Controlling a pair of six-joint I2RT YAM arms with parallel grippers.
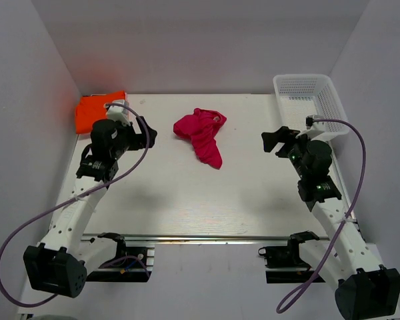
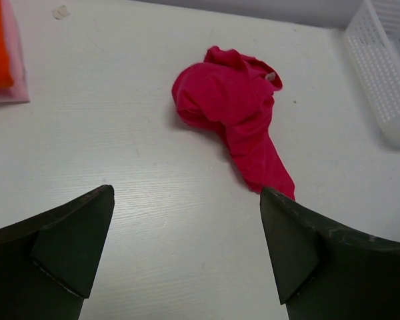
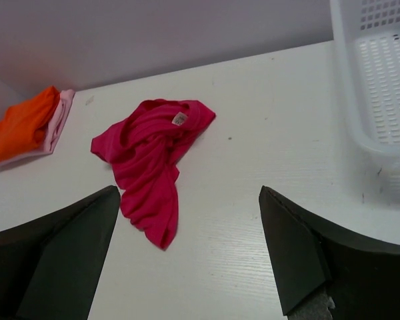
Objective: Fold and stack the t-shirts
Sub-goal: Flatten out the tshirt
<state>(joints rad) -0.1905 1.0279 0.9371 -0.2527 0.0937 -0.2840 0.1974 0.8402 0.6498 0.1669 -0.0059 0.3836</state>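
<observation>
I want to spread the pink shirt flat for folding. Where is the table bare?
Bare: the wide strip between the pink shirt and the arm bases, and between shirt and white basket. Crowded: far left corner, by the orange shirt.

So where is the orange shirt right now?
In the top view, the orange shirt sits folded in the table's far-left corner, beside the left arm.

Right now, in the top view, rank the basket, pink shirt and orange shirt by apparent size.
1. white basket
2. pink shirt
3. orange shirt, close to the pink one, and the left arm covers its edge.
</observation>
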